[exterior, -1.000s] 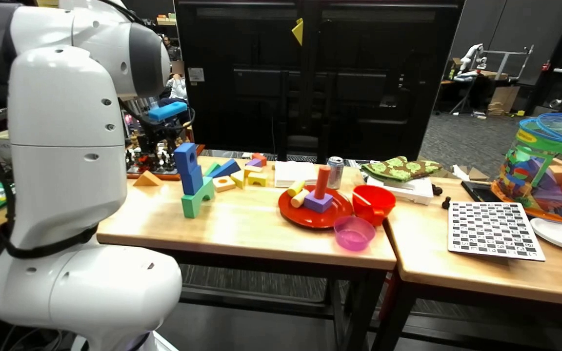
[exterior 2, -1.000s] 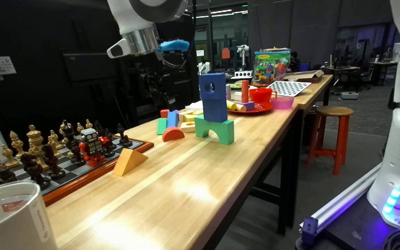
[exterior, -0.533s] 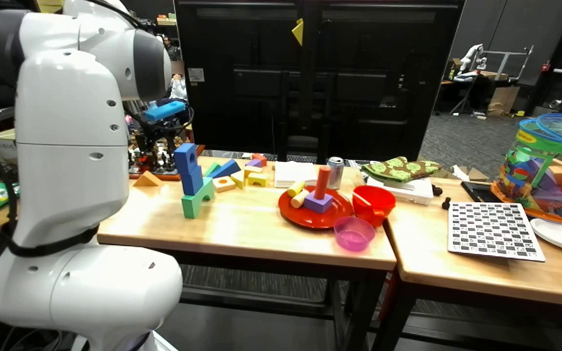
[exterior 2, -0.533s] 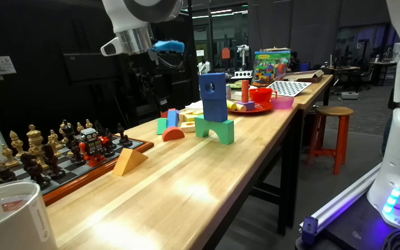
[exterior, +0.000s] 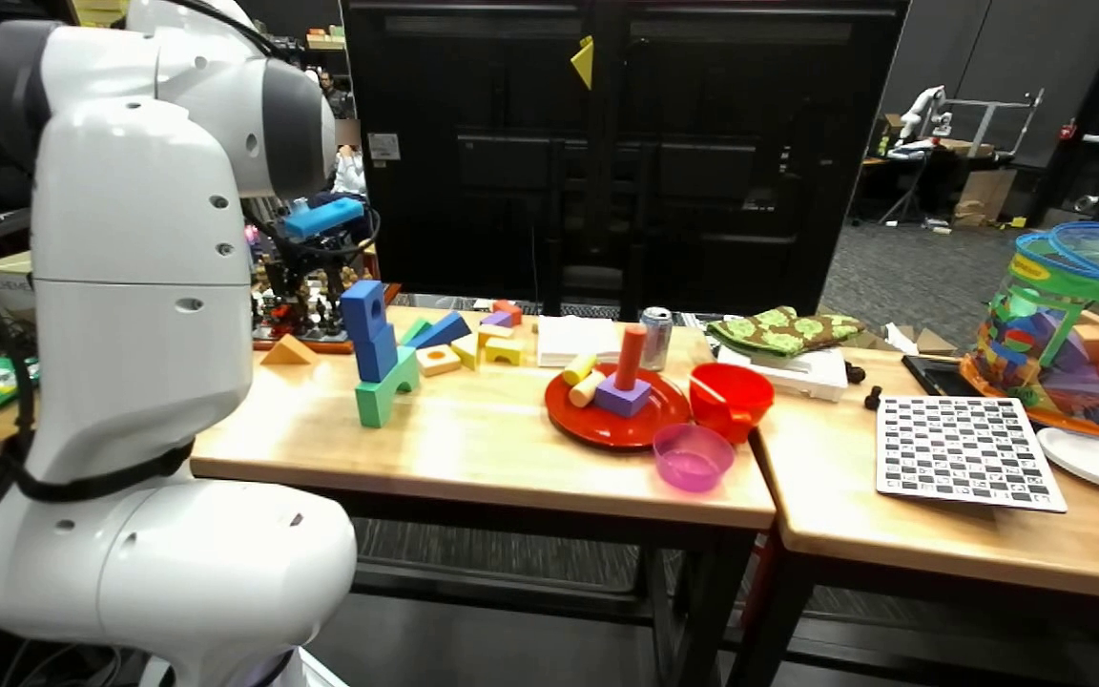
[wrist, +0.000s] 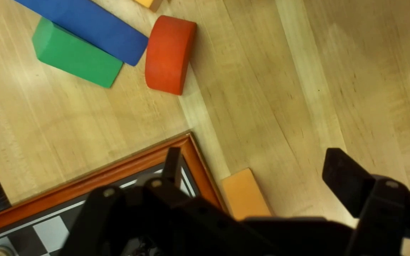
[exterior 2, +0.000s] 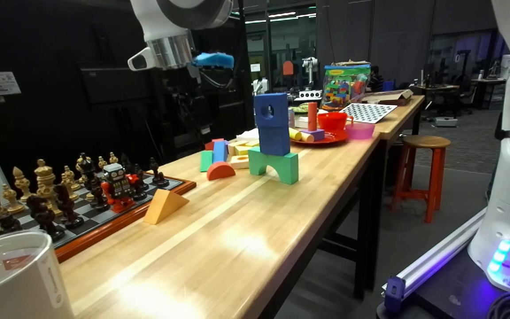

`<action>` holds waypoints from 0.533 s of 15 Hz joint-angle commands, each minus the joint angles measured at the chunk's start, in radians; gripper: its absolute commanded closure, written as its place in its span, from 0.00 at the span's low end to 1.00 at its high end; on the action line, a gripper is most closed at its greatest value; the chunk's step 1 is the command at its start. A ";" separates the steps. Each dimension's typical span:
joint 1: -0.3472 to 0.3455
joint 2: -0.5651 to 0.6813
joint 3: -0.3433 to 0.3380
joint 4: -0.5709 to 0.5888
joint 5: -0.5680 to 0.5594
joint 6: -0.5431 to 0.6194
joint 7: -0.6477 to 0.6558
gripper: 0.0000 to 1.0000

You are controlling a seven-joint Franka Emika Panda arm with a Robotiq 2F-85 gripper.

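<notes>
My gripper [wrist: 253, 158] is open and empty, its two fingers wide apart above the table in the wrist view. An orange triangular block [wrist: 246, 195] lies below and between the fingers, partly hidden by the gripper body. It also shows in both exterior views [exterior: 289, 350] [exterior 2: 165, 206]. A red half-round block [wrist: 169, 55] lies ahead, touching or close to a blue block [wrist: 101, 30], with a green block [wrist: 78, 58] alongside. In an exterior view the dark gripper [exterior 2: 193, 119] hangs above the table and blends into the dark background.
A chessboard [wrist: 94, 179] with pieces and a toy robot [exterior 2: 117, 188] lies beside the orange block. A green arch [exterior 2: 277, 164] carries two stacked blue blocks [exterior 2: 272, 124]. A red plate [exterior: 569, 420], red cup [exterior: 731, 396] and pink bowl [exterior: 693, 458] stand farther along. A white container [exterior 2: 20, 274] stands near.
The arm and gripper have shifted slightly toward the chessboard side, mostly in the earlier half second, and are now almost still. The blocks have not moved.
</notes>
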 commanded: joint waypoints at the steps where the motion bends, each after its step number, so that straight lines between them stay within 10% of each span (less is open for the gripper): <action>1: -0.037 -0.028 -0.004 -0.049 0.037 0.102 -0.056 0.00; 8: -0.088 -0.028 -0.010 -0.100 0.084 0.217 -0.146 0.00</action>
